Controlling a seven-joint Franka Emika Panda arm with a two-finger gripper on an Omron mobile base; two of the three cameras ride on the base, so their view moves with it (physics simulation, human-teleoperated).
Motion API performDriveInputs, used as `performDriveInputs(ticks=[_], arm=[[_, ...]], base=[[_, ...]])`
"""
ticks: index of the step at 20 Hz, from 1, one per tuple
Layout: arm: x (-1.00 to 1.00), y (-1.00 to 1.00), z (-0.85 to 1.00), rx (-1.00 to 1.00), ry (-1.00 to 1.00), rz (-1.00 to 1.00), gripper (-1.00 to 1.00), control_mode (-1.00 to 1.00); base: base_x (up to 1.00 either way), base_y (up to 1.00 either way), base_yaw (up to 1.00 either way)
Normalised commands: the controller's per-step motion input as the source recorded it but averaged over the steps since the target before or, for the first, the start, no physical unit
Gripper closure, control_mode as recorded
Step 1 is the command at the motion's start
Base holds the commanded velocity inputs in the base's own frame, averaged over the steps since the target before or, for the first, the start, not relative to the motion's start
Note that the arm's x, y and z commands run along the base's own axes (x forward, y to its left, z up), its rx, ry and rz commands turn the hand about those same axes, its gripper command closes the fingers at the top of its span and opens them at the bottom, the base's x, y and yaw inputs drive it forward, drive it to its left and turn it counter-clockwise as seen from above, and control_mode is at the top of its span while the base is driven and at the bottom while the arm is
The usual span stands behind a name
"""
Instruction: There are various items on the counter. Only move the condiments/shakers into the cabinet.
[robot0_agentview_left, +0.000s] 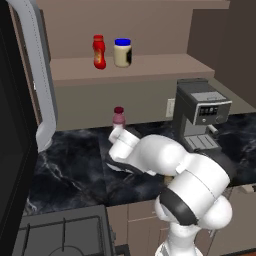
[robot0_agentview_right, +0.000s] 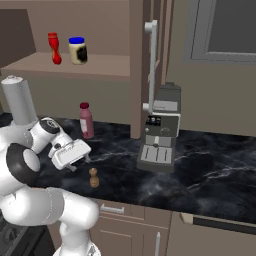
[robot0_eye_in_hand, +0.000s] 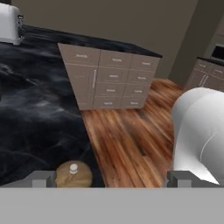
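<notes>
Two of the three condiments are already being carried by the cabinet (robot0_agentview_left: 150, 70): the red squeeze bottle (robot0_agentview_left: 99, 52) and the blue-lidded cream jar (robot0_agentview_left: 122, 52) are standing upright just beside each other on its shelf board, well above and beyond the claw (robot0_agentview_right: 80, 161). One piece is judged to be left, the small brown wooden shaker (robot0_agentview_right: 93, 177), which is standing upright on the black marble table (robot0_agentview_right: 200, 165) just below and slightly in front of the claw, not touched by it. In the hand view the shaker's round top (robot0_eye_in_hand: 73, 173) is being seen from above, close to the left finger tip (robot0_eye_in_hand: 41, 178) and off the middle of the gap.

The claw is being held spread wide, with nothing between its jaws. The pink bottle with the dark red cap (robot0_agentview_right: 86, 120) is standing behind the claw, near the back wall, and is not meant to be moved.

The shaker is sitting close to the front edge of the table, with drawers and wooden floor beyond that edge, so a sideways knock is judged likely to send it over. Open table is lying between the claw and the grey coffee machine (robot0_agentview_right: 160, 135) to its right. On the shelf, free board is being left to the right of the jar. The brown cabinet door (robot0_agentview_right: 151, 65) is standing open, edge-on, beside the lifting path.
</notes>
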Motion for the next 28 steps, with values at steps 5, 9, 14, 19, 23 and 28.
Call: performDriveInputs(ticks=[5, 9, 14, 19, 23, 28], arm=[[0.24, 0.00, -0.32, -0.02, 0.00, 0.00, -1.00, -1.00], [0.29, 0.00, -0.27, -0.01, 0.00, 0.00, -1.00, -1.00], [0.27, 0.00, -0.29, -0.01, 0.00, 0.00, -1.00, -1.00], [0.04, -0.05, -0.31, -0.02, 0.00, 0.00, -1.00, -1.00], [0.00, -0.12, -0.31, -0.04, 0.00, -0.02, -1.00, -1.00], [0.00, -0.10, -0.27, -0.05, 0.00, -0.03, -1.00, -1.00]], base=[[0.00, 0.00, 0.00], [0.00, 0.00, 0.00], [0.00, 0.00, 0.00], [0.00, 0.00, 0.00], [0.00, 0.00, 0.00], [0.00, 0.00, 0.00]])
